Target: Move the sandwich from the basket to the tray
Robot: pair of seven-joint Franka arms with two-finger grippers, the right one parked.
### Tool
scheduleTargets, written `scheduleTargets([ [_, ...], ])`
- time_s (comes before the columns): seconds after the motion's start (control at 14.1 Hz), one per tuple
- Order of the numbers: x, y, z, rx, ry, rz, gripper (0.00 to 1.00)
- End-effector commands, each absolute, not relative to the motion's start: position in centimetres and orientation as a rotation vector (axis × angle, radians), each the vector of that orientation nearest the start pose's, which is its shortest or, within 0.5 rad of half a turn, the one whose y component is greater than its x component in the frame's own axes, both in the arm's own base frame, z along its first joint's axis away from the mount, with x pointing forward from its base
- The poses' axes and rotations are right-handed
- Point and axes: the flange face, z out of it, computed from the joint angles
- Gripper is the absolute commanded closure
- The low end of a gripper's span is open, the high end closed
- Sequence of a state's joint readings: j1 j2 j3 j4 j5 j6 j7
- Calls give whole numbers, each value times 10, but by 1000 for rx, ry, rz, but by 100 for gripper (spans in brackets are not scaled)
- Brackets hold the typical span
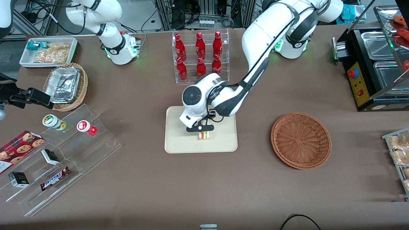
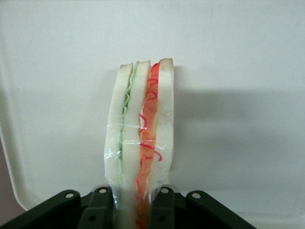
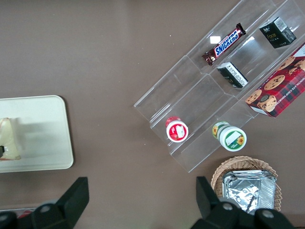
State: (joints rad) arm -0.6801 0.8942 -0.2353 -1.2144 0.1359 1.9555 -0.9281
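Gripper [image 1: 200,128] matt black plastic; sandwich [image 2: 140,143] glossy clear wrap; tray [image 1: 179,143] smooth matt plastic; basket [image 1: 300,140] woven wicker.

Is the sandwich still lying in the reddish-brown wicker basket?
No: the basket holds nothing, and the sandwich stands over the tray, gripped between the fingers of the end effector.

Mock shop in a lab: stocked counter [image 1: 143,191], cola rack [image 1: 200,56], snack display [image 1: 57,159], cable racks [image 1: 204,12]. Gripper [image 1: 200,128] was over the tray [image 1: 179,143].

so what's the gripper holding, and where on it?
The gripper, above the tray, grips the sandwich by its two bread faces at one end.
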Motion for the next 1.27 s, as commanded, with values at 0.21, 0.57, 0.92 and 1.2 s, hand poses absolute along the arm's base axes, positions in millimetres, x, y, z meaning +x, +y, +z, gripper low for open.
scheduleTargets([
  [0.21, 492, -562, 225, -3067, 14, 203, 44],
  [0.57, 503, -549, 292, -3074, -2, 155, 0],
  [0.92, 562, -438, 397, -3053, -153, 118, 1],
  [1.2, 580, -329, 423, -3012, -136, 159, 1],
])
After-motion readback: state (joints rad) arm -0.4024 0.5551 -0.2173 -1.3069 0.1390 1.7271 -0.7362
